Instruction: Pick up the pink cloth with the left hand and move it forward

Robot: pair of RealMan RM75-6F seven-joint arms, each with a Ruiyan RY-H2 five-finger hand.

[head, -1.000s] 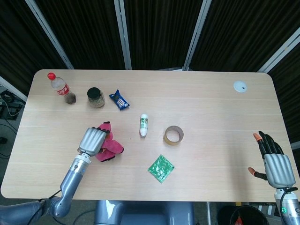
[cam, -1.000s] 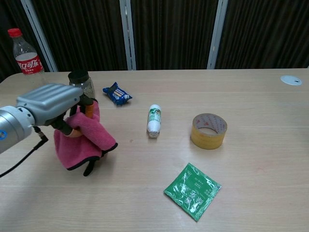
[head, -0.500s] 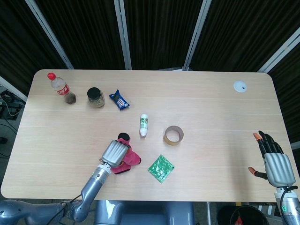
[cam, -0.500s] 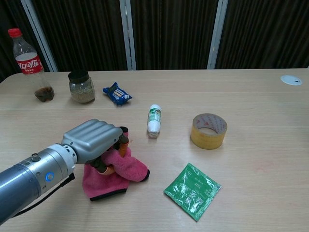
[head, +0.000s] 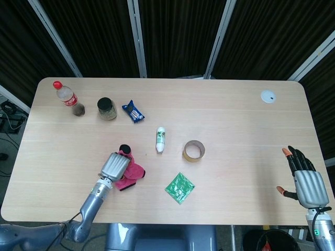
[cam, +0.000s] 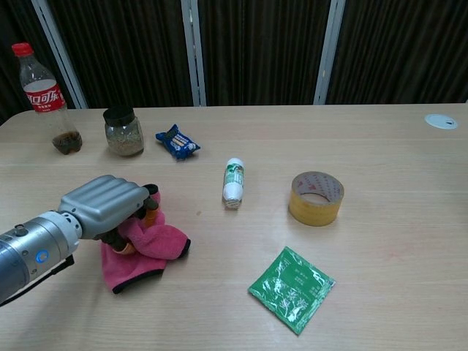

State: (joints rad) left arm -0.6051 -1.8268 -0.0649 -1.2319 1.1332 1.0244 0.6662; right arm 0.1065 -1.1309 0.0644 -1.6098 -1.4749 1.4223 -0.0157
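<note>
The pink cloth (head: pixel 132 173) (cam: pixel 150 248) lies bunched on the table at the near left. My left hand (head: pixel 115 166) (cam: pixel 104 205) sits on top of it with its fingers curled into the fabric, gripping it. Part of the cloth is hidden under the hand. My right hand (head: pixel 305 178) hovers at the near right edge of the table in the head view, fingers spread and holding nothing; the chest view does not show it.
A green packet (head: pixel 179 187) (cam: pixel 292 288) lies right of the cloth. A tape roll (head: pixel 193 150) (cam: pixel 316 197) and a small white bottle (head: pixel 160 139) (cam: pixel 233 181) sit mid-table. Farther back stand a cola bottle (head: pixel 66 95) (cam: pixel 42 88), a jar (head: pixel 107 109) (cam: pixel 122 131) and a blue snack pack (head: pixel 133 111) (cam: pixel 176 142). White disc (head: pixel 268 96) far right.
My left hand first carried the cloth toward the near edge and right, then shifted back left with it. The right hand has stayed put.
</note>
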